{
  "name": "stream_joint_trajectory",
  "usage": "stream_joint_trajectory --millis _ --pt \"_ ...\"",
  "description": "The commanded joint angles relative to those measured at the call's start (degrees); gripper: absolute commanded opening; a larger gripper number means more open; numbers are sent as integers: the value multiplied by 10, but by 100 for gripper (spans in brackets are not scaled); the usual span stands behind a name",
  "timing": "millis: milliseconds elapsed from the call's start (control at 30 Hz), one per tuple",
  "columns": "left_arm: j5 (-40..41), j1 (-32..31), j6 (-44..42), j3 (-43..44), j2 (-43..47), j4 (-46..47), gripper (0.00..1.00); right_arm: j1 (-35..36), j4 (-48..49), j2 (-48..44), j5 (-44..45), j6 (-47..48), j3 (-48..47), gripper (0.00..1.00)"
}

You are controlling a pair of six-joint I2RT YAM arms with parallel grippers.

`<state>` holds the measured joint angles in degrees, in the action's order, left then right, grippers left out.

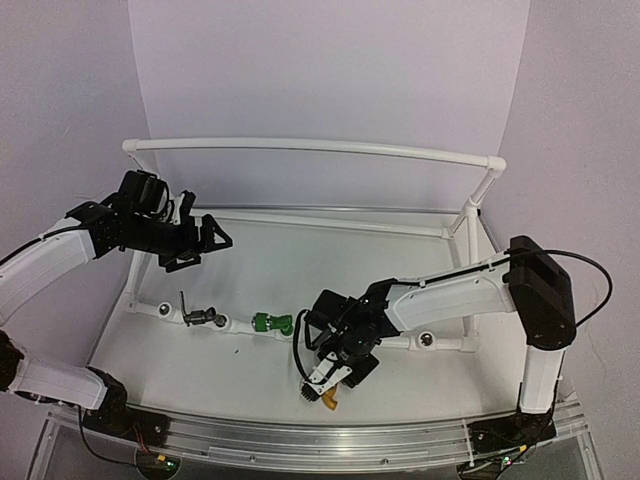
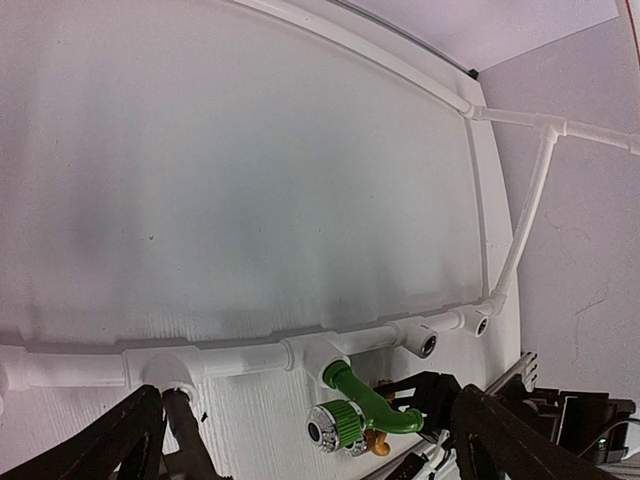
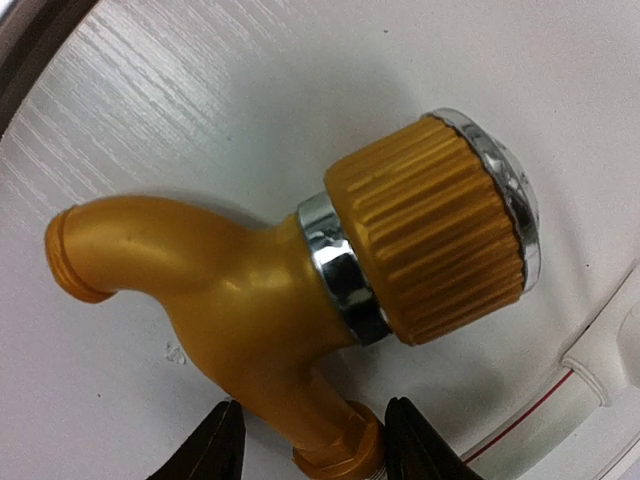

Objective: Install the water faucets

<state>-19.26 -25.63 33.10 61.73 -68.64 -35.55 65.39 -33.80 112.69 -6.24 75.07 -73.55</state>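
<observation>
A gold faucet [image 1: 331,399] lies on the table in front of the pipe rail. In the right wrist view the gold faucet [image 3: 250,290] fills the frame, ribbed knob at the upper right. My right gripper [image 1: 337,381] [image 3: 310,432] straddles its threaded stem, jaws partly closed; one fingertip [image 3: 405,440] touches the collar and a small gap shows at the other. A green faucet [image 1: 270,323] [image 2: 375,410] is seated in a rail socket. A dark grey faucet [image 1: 198,316] with a thin lever sits in the socket to its left. My left gripper [image 1: 205,240] [image 2: 308,400] hovers open above the rail, holding nothing.
A white pipe frame [image 1: 310,147] stands around the work surface, its front rail [image 2: 240,358] carrying the sockets. Empty sockets [image 2: 428,344] [image 1: 427,341] lie toward the rail's right end. An aluminium rail [image 1: 300,440] runs along the near edge.
</observation>
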Motion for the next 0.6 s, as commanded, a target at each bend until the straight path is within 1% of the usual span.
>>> stream_joint_trajectory --millis 0,133,200,300,500,567 --pt "10 -3 3 3 16 2 100 2 -19 11 3 10 -19 42" --pt "6 -4 -2 19 8 -8 100 2 -17 8 1 -10 -18 27" --pt "7 -4 -8 36 0 -24 100 2 -17 3 -1 -28 -19 22" --pt "15 -4 -17 66 -13 -49 100 2 -18 -15 -10 -51 -18 10" --pt "1 -6 -17 107 -30 -54 100 2 -19 -76 -53 -94 -22 1" --pt "-3 -7 -10 122 -34 -55 100 2 -22 -102 -68 -110 -26 0"
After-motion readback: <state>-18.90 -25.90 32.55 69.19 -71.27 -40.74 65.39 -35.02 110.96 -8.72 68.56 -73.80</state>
